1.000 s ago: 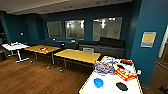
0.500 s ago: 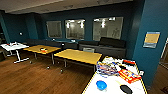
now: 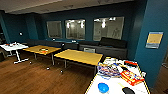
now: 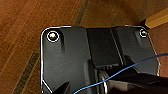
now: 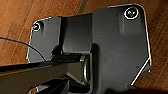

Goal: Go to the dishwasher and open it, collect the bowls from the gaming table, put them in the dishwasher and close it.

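Note:
The gaming table (image 3: 93,84), white-topped with yellow edging, stands at the lower right of the head view. Colourful board-game boxes (image 3: 130,77) lie across it. One of the bowls (image 3: 103,87), small, round and bright blue, sits on the near end of the table beside a dark object (image 3: 128,90). The dishwasher is out of view. Both wrist views look down past the robot's dark plate onto the wooden floor (image 4: 20,25) (image 5: 15,20).
Two wooden-topped tables (image 3: 79,56) (image 3: 41,49) stand mid-room on the wooden floor, and a white table (image 3: 13,47) is at the far left. A dark sofa (image 3: 110,47) runs along the back wall under the windows. A teal column (image 3: 155,37) rises right of the gaming table.
The whole head view has shifted a little, so the camera has moved. The gaming table and the blue bowl now sit slightly further right and lower in it.

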{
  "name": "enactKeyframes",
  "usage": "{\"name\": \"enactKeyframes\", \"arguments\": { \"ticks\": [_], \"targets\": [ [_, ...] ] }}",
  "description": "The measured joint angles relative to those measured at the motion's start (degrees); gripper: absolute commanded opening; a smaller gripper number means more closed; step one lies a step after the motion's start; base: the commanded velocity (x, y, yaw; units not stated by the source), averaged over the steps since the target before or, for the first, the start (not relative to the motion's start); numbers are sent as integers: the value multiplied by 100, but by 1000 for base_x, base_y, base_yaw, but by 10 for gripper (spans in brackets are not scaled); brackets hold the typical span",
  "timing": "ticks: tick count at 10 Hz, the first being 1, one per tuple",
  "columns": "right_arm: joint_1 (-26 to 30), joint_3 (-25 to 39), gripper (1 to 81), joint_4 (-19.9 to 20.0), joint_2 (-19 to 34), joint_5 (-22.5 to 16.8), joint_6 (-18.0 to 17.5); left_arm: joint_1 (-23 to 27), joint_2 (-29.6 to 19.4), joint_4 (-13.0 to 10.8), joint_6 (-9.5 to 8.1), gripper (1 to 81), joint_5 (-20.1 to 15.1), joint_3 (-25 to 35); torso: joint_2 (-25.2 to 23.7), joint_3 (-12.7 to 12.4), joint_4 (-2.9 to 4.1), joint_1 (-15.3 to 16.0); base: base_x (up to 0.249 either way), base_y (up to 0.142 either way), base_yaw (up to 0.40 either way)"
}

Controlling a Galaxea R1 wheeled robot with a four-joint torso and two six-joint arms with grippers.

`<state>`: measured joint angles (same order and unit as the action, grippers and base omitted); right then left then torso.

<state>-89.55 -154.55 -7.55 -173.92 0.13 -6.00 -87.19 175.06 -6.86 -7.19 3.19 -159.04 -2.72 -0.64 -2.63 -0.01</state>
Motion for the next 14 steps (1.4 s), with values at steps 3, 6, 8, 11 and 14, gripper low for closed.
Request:
{"name": "enactKeyframes", "arguments": {
  "ticks": [3, 6, 8, 11, 14],
  "targets": [
    [-16, 4, 811, 0, -2, 2, 0, -2, 2, 0, 0, 811, -2, 0, 0, 0, 0, -2, 98, 0, 0],
    [22, 4, 811, 2, 0, 28, 2, 61, 2, 0, 0, 811, 27, 0, 4, 0, 0, 8, 0, 0, 0],
    [-35, 4, 811, 2, 0, 5, 0, -2, 2, 0, 0, 811, 9, 0, 2, 0, 0, 3, 0, 0, 0],
    [-41, 4, 811, 11, -2, 7, 0, -13, 22, 0, 0, 811, 5, 0, 2, 0, 0, 1, 0, 0, 0],
    [-74, 4, 811, 9, -2, -6, 0, -52, 20, 0, 0, 811, -2, 0, 0, 0, 0, -7, 25, 0, 0]
  ]
}}
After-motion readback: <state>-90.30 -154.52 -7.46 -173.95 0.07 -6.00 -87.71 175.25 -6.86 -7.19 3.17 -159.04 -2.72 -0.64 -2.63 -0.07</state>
